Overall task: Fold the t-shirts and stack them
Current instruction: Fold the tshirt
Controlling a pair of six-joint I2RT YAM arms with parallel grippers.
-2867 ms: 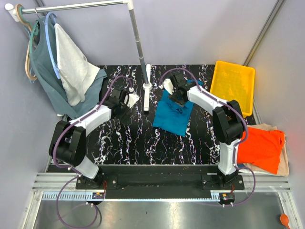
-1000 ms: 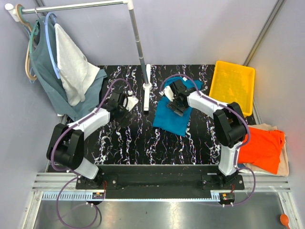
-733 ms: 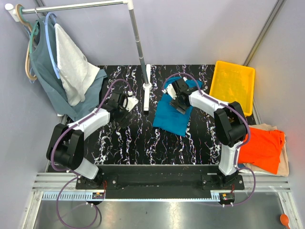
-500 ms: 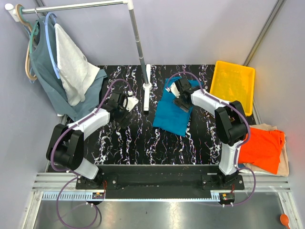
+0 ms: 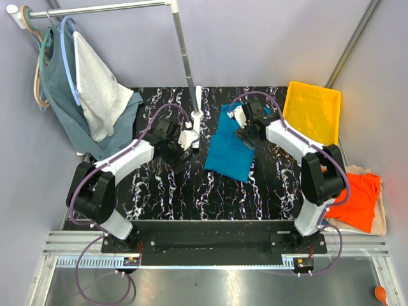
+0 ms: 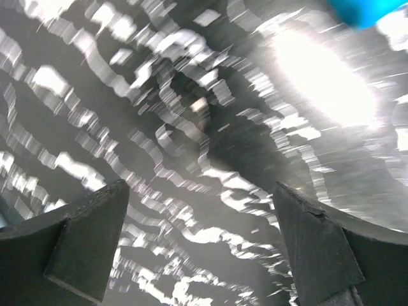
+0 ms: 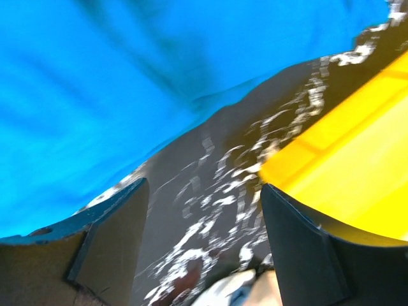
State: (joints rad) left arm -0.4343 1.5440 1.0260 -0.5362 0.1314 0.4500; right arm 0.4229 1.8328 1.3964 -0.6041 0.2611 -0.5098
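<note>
t-shirts 3: teal (image 5: 233, 153), orange (image 5: 360, 201), cream (image 5: 382, 220) | hung garments 2: grey-green (image 5: 57, 95), white (image 5: 95, 89) | yellow tray (image 5: 312, 115) 1 | arms (image 5: 127, 156) 2

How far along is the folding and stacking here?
Done: nothing stacked; the teal shirt lies on the table, at best part-folded. In hand: nothing gripped; the right gripper hangs open over its right edge, the left gripper open over bare table. Left: finish it, then fold the orange shirt and cream shirt lying loose at right.

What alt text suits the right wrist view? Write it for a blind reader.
The right end effector, open and empty, hangs over a black marbled table beside a teal-blue t-shirt filling the upper left. A yellow tray shows at right.
</note>
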